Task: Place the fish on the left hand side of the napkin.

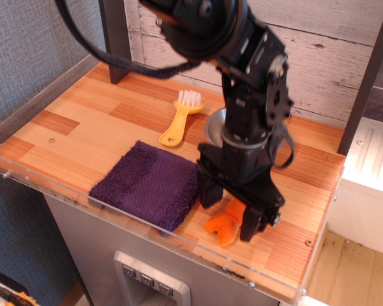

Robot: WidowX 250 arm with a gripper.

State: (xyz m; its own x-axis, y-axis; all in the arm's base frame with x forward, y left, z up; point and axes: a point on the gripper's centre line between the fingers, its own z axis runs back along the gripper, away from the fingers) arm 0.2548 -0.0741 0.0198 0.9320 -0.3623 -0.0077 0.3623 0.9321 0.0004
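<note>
**Gripper lowered over the fish, ready to grasp**

We see a black robot gripper [233,207] pointing down at the front right of a wooden counter, its two dark fingers spread apart. One finger stands near the right edge of the napkin; the other is further right and closer to the front edge. Between them lies the small bright orange plush fish [222,225]. Only its forked tail end shows; the arm hides the head. We cannot tell whether the fingers touch the toy yet.

Just left of the gripper lies the dark purple, roughly square terry napkin [147,183], flat on the light striped wooden counter [83,127]. The fish sits on the napkin's right side, so the task is not yet done.

Behind the napkin rests a yellow brush with white bristles [179,122]. A steel bowl [213,126] peeks out from behind the arm.

To do this step well, we judge the fingers should settle low around the soft body before closing, then lift clear and carry it over the napkin to the bare wood on its left.
</note>
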